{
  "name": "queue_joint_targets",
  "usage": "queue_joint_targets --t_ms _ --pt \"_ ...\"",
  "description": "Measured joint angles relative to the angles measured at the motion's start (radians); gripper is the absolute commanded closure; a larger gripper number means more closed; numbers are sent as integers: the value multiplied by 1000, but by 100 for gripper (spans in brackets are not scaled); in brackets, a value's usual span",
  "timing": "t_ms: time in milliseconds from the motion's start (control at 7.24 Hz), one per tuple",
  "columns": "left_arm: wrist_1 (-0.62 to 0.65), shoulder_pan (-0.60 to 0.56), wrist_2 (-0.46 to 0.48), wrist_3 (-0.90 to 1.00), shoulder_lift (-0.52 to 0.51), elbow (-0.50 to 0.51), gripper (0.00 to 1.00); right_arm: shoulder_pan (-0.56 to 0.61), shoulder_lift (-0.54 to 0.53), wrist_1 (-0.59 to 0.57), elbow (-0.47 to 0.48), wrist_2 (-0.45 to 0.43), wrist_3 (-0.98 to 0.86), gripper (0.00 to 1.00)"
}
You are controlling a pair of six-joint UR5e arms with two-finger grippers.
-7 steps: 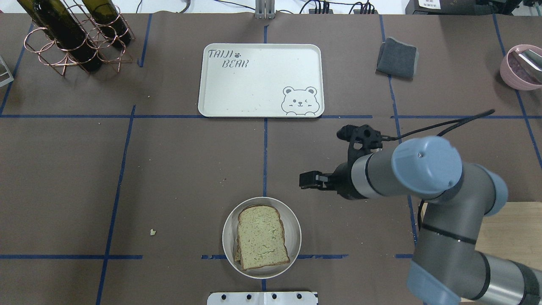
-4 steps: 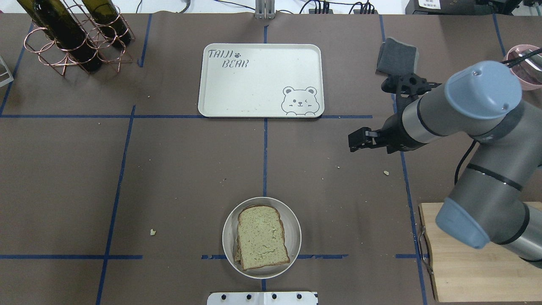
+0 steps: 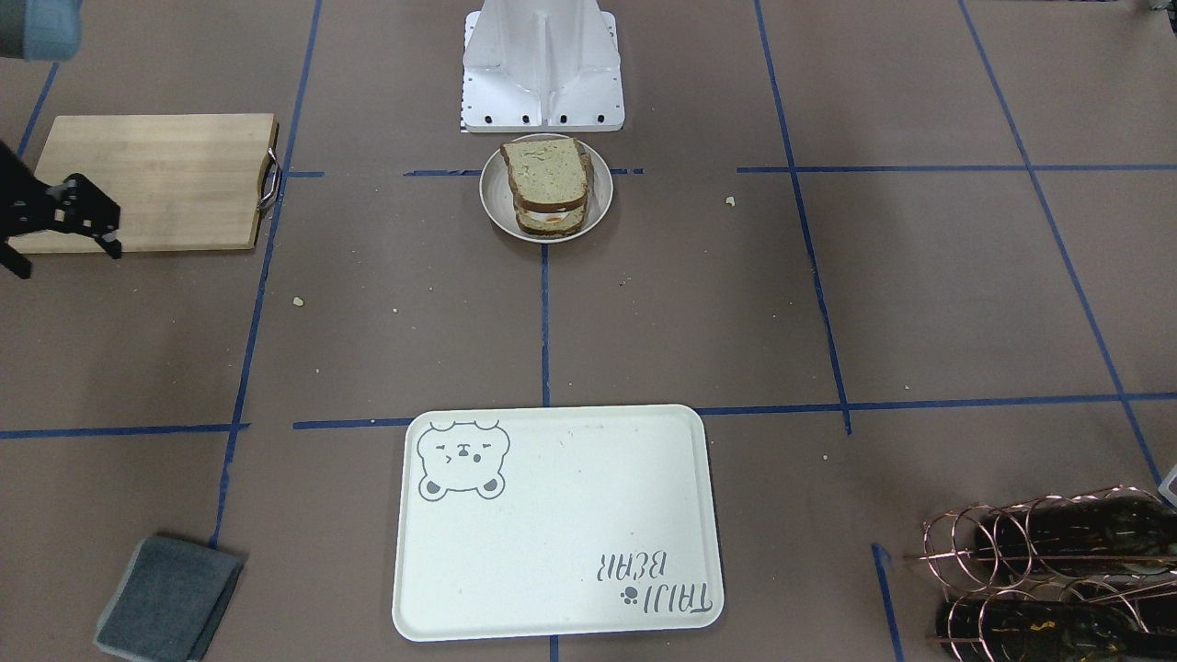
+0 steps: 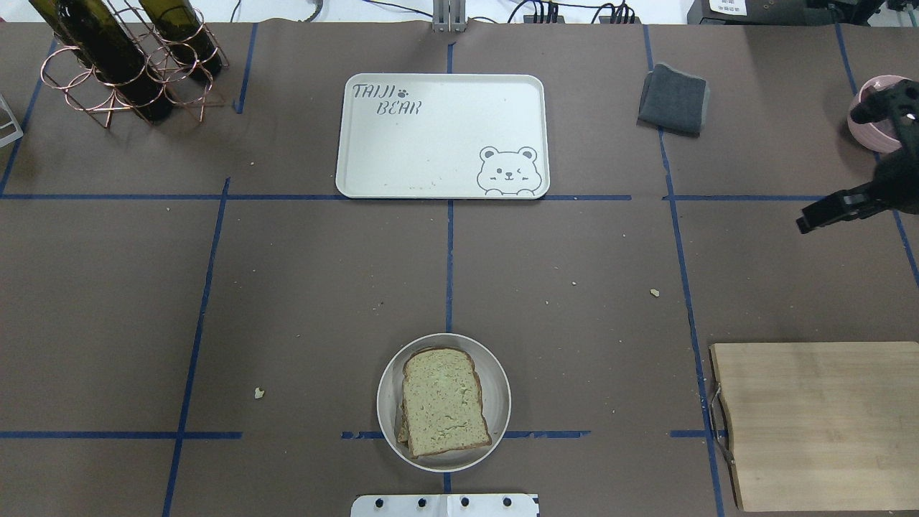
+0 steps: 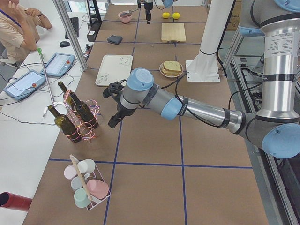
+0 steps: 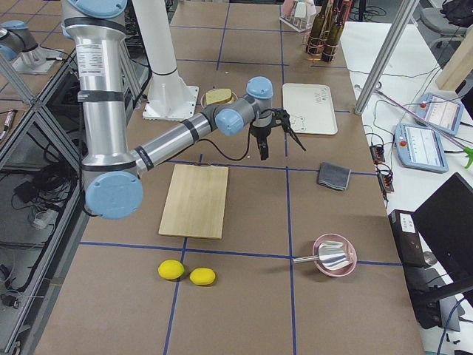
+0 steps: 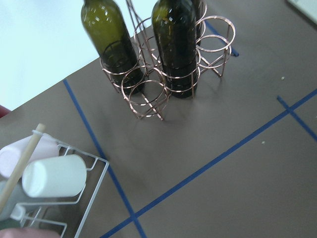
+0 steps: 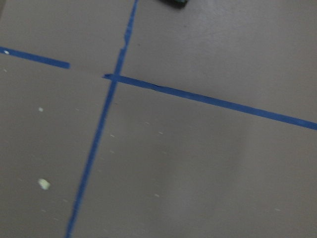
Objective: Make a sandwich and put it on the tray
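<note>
Right gripper (image 3: 66, 257) farther right (jaws apart, empty)

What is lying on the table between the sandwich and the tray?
Nothing stands between the sandwich and the tray. The overhead view shows only the brown table covering and a blue tape line there.

Lower right of the overhead view: wooden cutting board (image 4: 818, 424). Upper right: folded grey cloth (image 4: 673, 98). Upper left: dark green wine bottles (image 4: 108, 61) in copper wire rack (image 4: 154, 72). Scattered crumbs (image 4: 259, 393).
</note>
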Motion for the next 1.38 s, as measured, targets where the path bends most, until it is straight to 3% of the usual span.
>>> queue_joint_targets --t_ms 415,553,691,829,967,1382 --pt "-93 237 -50 -285 5 -114 0 294 -236 -11 -63 25 -427 0" --pt "-101 362 17 -479 2 -175 0 375 -283 -8 -101 25 -517 0" --pt "-105 511 121 -710 -13 -228 11 430 -305 -7 -132 26 -585 0" --pt "-105 678 243 -955 -52 -256 30 459 -312 -7 -148 27 -621 0" --pt "-104 844 379 -1190 -104 -257 41 473 -315 -7 -156 27 -636 0" --pt "-102 1158 675 -1583 -287 -113 58 485 -316 -7 -168 27 -644 0"
